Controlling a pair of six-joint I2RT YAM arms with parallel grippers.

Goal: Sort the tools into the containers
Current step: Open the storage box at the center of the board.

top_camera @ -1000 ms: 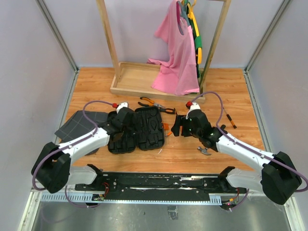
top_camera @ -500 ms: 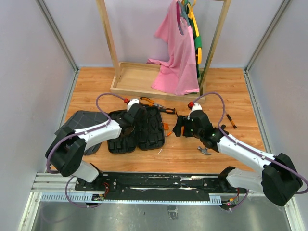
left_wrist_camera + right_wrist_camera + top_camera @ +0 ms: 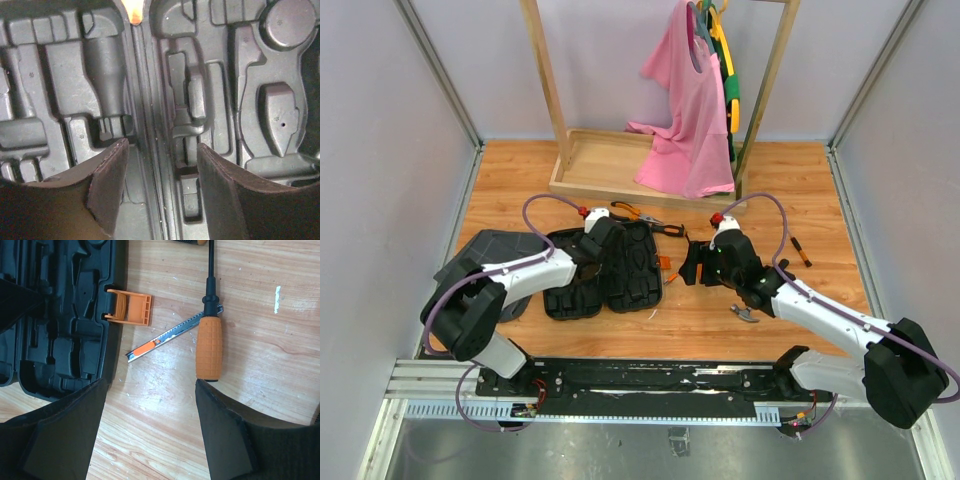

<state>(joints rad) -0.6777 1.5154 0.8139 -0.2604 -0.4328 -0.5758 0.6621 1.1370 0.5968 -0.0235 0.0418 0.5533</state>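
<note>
Black hinged case [image 3: 620, 270] lies open and flat on the tabletop [image 3: 720, 320], left of centre, with the moulded slots of both halves facing up. An orange latch [image 3: 130, 307] sticks out from its right edge.

Left tool [image 3: 161, 160] hangs over the far end of the case, straddling the hinge line [image 3: 142, 100]. Its fingers [image 3: 107, 190] stand apart with only moulded recesses between them.

Right tool [image 3: 150, 390] is over bare wood just right of the case. Jaws apart, gripping nothing.

Just ahead of the right tool:
- an orange-handled screwdriver [image 3: 209, 347], black shaft pointing away
- a slim snap-off utility knife [image 3: 165, 337] with an orange slider, lying between latch and screwdriver; one end meets the screwdriver's collar, touching or tucked under, cannot tell which

Pliers [image 3: 645, 217] lie beyond the far edge of the case, near the wooden rack base [image 3: 590, 175]. Claw hammer [image 3: 745, 314] shows its steel head; the rest is hidden under the right arm. A small screwdriver [image 3: 798, 250] sits well apart on the right. Grey grid fabric [image 3: 480, 260] lies left of the case, partly under the left arm. A pink shirt [image 3: 685, 120] hangs on the rack.
</note>
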